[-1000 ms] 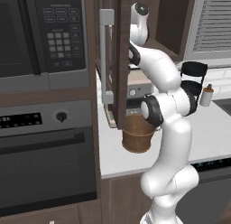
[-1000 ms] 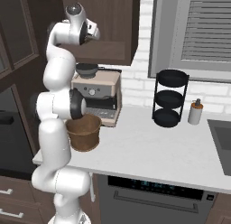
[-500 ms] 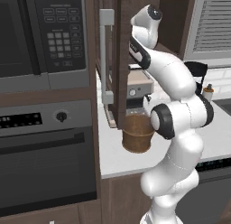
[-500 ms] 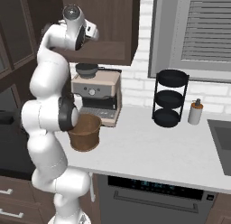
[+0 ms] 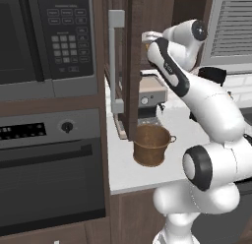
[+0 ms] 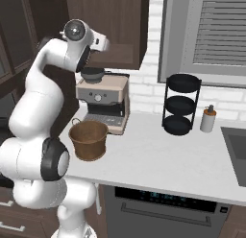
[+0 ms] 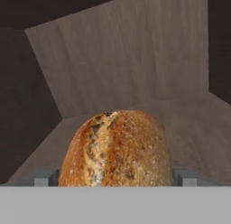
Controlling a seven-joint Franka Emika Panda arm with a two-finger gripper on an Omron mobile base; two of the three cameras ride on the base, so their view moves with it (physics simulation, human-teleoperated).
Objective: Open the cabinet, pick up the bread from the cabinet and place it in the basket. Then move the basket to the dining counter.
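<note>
Bread (image 7: 116, 148) in the cabinet (image 7: 135, 65); basket (image 5: 152, 145) below on counter (image 6: 158, 160).

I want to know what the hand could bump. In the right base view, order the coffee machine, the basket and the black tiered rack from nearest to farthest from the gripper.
1. coffee machine, just below the gripper that reaches into the cabinet.
2. basket, lower, on the counter's front left.
3. black tiered rack, off to the right by the window.

Golden-brown bread (image 7: 116, 148) inside open cabinet (image 5: 129, 66)

Arm raised, bent forward — pincer (image 7: 115, 179) jaws spread wide.
</note>
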